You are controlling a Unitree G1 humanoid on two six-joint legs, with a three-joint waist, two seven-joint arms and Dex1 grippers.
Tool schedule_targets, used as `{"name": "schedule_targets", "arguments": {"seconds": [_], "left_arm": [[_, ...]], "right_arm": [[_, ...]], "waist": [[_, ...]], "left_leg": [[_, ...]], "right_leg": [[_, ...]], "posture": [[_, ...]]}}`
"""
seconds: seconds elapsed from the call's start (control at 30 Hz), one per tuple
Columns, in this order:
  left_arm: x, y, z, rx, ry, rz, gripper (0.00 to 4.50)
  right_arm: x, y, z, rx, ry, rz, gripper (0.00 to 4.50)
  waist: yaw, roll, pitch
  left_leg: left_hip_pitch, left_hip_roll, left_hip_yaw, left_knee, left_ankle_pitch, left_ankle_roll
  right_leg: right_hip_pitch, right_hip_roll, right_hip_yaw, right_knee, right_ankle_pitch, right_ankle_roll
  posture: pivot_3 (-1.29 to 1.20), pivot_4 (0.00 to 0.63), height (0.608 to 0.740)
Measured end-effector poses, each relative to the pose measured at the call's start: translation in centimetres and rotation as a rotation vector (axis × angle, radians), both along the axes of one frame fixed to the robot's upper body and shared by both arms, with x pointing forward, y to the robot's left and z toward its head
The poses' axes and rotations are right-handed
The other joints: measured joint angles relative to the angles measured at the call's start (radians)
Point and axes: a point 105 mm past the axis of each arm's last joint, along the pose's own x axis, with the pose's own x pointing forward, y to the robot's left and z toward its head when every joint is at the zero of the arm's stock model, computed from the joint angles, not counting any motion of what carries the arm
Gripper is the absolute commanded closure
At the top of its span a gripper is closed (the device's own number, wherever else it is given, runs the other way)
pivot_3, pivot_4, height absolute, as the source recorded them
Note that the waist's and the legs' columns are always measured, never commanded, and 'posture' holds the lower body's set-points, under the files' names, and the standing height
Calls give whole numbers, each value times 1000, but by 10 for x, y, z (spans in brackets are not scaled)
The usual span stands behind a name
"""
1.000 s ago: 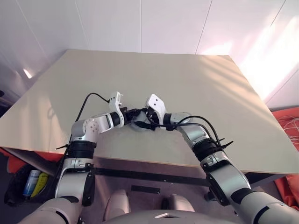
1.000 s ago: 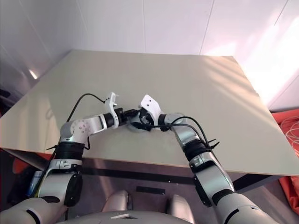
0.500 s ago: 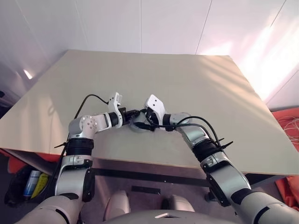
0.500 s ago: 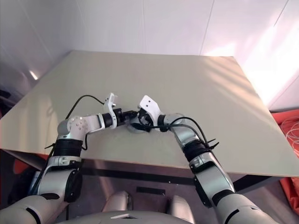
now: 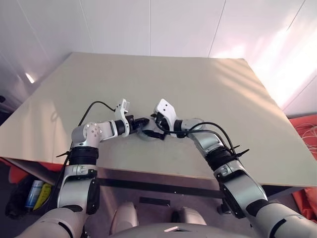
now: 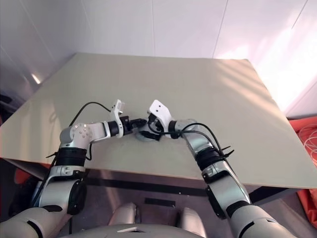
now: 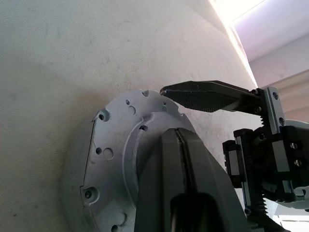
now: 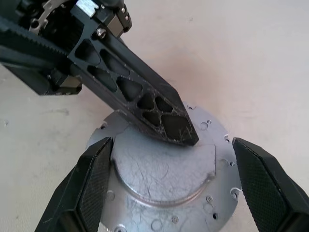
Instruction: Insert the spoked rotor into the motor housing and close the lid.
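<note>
The lid [image 8: 164, 179], a pale-silver round disc with small holes round its rim and a raised centre, sits on top of the motor housing on the beige table [image 5: 198, 84] near its front edge. My left gripper [image 8: 186, 135] is shut, its joined tips resting on top of the lid [image 7: 113, 145]. My right gripper [image 8: 171, 150] is open, one finger at each side of the lid's rim. Seen from the head, both grippers meet over the lid [image 5: 147, 132]. The spoked rotor is hidden.
The table's front edge runs just below the two arms. A dark bag with bottles [image 5: 34, 193] sits on the floor under the table's left corner. Red material and white cable [image 5: 304, 131] lie on the floor at the right.
My left elbow has drifted slightly outward and its wrist has tipped a little. Both grippers stay at the lid, the right one's fingers set slightly wider.
</note>
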Motion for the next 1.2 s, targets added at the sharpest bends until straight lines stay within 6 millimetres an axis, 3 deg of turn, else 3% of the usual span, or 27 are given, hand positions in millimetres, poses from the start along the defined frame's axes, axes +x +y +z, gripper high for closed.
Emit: {"name": "schedule_targets", "arguments": {"seconds": [0.2,0.33,0.8,1.2], "left_arm": [[5,9,5,-7,-9,27,4500],[8,12,5,-7,-5,36,4500],[8,12,4,-8,-3,25,4500],[5,13,5,-25,1,4,4500]], "right_arm": [[-13,-12,16,-17,-23,80,29],[-19,-14,31,-7,-51,127,29],[1,-35,53,76,6,-50,29],[-1,-79,23,59,431,-295,29]], "waist": [[-3,-1,0],[-1,-1,0],[-1,-1,0],[3,-1,0]], "left_leg": [[-5,0,0,0,-2,3],[-21,0,0,0,1,5],[-16,1,0,1,0,1],[-17,1,0,2,1,-1]], "right_leg": [[-5,1,0,1,3,-6],[-19,1,-2,5,3,-6],[-14,0,-3,7,1,-8],[-14,0,-3,6,1,-8]], "posture": [[0,0,740],[0,0,740],[0,0,740],[0,0,740]]}}
